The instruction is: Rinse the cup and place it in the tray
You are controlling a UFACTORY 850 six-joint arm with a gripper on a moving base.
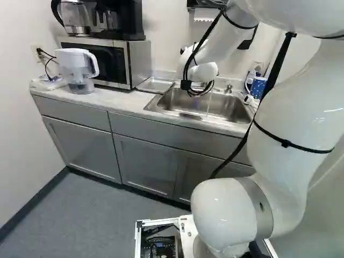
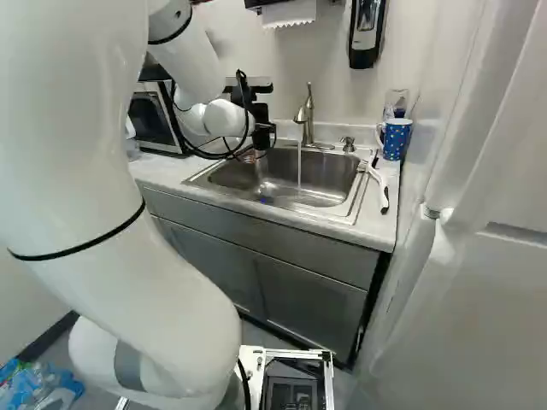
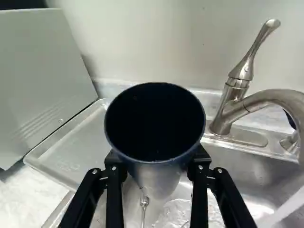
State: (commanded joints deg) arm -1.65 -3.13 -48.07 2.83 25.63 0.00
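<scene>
Over the sink point(image 2: 329, 166); fingers point(image 3: 113, 194) clamped on cup point(image 3: 155, 126); faucet point(image 2: 308, 120) running; faint markings point(image 3: 69, 165) on tray point(image 3: 78, 147) unreadable

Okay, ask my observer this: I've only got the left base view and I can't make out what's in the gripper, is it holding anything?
Observer: Yes. The wrist view shows the gripper shut on the cup, with a finger on either side.
Operator: And is it being rinsed right now?
Observer: Not at this moment. In the wrist view the running water falls to one side of it, not into or onto it.
</scene>
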